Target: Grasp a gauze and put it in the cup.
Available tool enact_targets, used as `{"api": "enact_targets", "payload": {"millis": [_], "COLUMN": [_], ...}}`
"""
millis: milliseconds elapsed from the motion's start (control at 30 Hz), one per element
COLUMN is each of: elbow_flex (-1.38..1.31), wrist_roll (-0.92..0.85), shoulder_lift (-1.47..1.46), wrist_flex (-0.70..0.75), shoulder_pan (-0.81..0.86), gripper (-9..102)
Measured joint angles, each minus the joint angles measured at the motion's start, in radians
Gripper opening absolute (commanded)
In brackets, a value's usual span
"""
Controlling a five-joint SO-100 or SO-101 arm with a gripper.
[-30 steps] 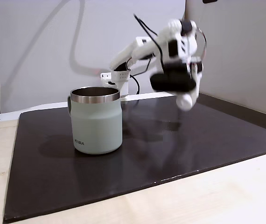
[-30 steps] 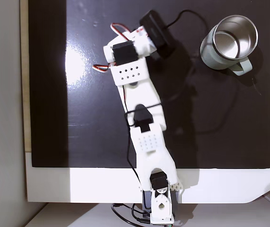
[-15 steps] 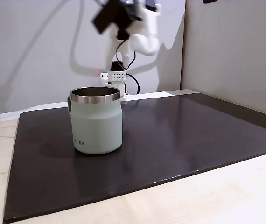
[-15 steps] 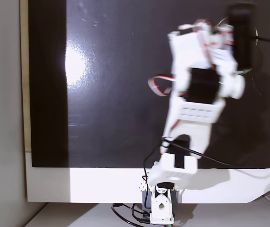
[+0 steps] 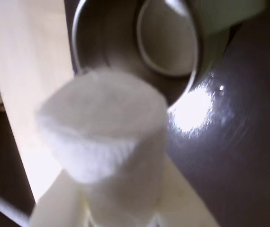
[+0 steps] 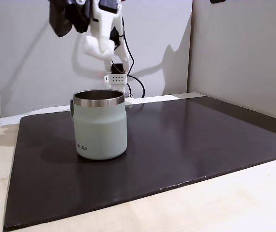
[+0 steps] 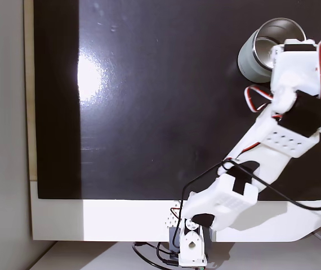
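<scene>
Gauze [image 5: 104, 127] pinched in gripper [image 5: 121, 208], lower centre of wrist view; cup [image 5: 139, 42] at top, open. In a fixed view, cup [image 6: 99, 124] left-centre on dark mat [image 6: 186, 140].

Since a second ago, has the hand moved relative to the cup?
Yes. In a fixed view the hand, holding the gauze, has swung from the right of the cup, low over the mat, to high above it.
</scene>
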Motion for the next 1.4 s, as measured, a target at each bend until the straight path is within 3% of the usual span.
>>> {"api": "enact_targets", "payload": {"millis": [700, 767, 967, 1400], "elbow_flex": [-0.087, -0.087, -0.097, -0.132], "wrist_roll": [-0.006, -0.006, -0.006, 0.0], "shoulder_lift": [-0.239, -0.239, -0.239, -0.239], "wrist_flex": [-0.084, -0.084, -0.084, -0.051], "shoulder_pan": [-0.009, -0.009, -0.012, -0.002], "gripper": [0, 3, 25, 28]}}
